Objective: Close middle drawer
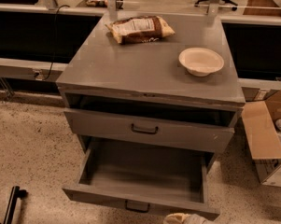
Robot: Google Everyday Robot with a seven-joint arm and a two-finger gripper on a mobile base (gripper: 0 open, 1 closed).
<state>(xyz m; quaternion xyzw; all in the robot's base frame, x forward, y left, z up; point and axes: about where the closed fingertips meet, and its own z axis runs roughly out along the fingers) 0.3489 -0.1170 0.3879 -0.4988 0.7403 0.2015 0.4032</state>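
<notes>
The grey cabinet [144,71] has its middle drawer [107,194] pulled far out toward me. It is a wide, deep, empty tray with a low front panel and a small dark loop handle [137,207] at its centre. Above it, the taller-fronted top drawer [186,135] stands slightly open. The lowest drawer is hidden under the open one. Only a pale tip of my gripper [183,218] shows at the bottom edge, just in front of the middle drawer's front panel and right of its handle.
A chip bag [140,29] and a white bowl [201,61] lie on the cabinet top. An open cardboard box [266,134] stands on the floor to the right. A black post [11,204] is at the bottom left. A dark bench runs behind.
</notes>
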